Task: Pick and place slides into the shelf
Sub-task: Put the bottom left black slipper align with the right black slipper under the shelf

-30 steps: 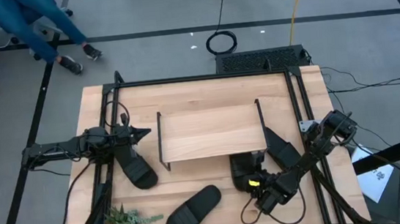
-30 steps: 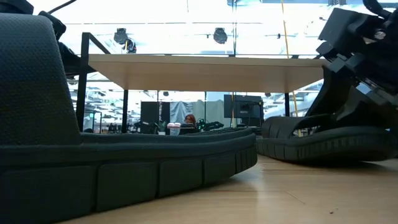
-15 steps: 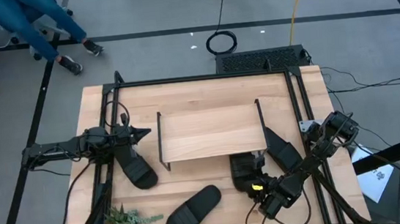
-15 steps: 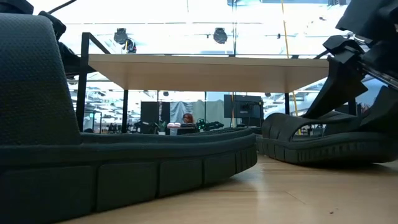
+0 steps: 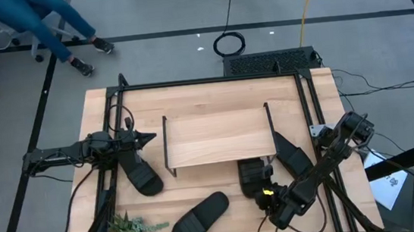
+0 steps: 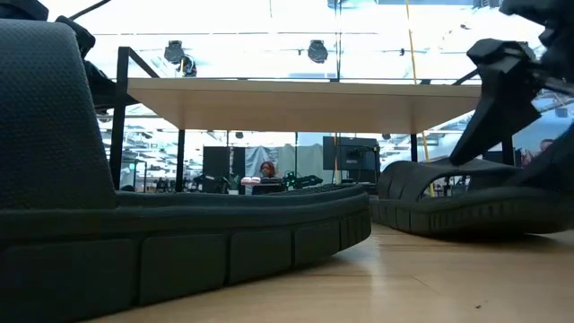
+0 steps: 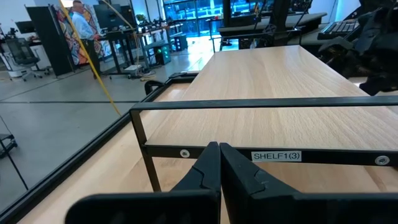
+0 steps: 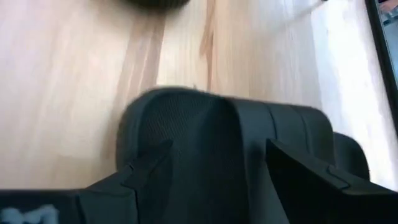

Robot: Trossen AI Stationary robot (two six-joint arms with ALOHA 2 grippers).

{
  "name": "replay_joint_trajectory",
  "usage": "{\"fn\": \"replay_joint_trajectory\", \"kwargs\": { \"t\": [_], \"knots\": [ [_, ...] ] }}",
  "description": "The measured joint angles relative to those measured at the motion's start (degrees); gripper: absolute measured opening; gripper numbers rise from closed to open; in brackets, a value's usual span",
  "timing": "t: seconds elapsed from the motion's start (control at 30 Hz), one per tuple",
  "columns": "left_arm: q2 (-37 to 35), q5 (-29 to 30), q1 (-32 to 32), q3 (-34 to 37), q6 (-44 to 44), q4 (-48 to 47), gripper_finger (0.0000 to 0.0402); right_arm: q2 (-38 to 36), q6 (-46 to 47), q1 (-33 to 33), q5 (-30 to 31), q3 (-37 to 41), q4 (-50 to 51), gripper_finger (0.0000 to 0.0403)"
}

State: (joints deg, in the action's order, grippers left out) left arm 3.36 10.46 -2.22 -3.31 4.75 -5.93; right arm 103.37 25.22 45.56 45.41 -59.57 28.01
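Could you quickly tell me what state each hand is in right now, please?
Left hand: closed, holding nothing, by the shelf.
Right hand: open, fingers either side of a slide, not gripping it.

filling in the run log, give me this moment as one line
left claw: shut, by shelf end | right claw: open, over sandal at shelf front | other sandals: on table

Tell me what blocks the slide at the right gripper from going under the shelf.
Nothing visible. The slide lies at the front edge of the shelf, partly under it, with the open right gripper over its near end.
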Motion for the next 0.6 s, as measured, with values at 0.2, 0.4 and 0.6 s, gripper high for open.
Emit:
{"fn": "replay_joint_trajectory", "kwargs": {
  "t": [0.2,0.4,0.6],
  "knots": [
    [0.01,-0.1,-0.01,0.0,-0.06,0.0,0.0001,-1.7,-2.21,0.36,0.37,-0.02,-2.76,0.0242],
    [0.0,-0.16,0.0,0.0,-0.17,-0.02,0.0001,-1.7,-2.39,0.33,-2.07,-0.07,-4.61,0.0242],
    [0.02,-0.14,0.0,0.0,-0.17,0.0,0.0001,-4.62,-8.7,2.08,-2.1,-0.07,-11.35,0.0242]
  ]
}}
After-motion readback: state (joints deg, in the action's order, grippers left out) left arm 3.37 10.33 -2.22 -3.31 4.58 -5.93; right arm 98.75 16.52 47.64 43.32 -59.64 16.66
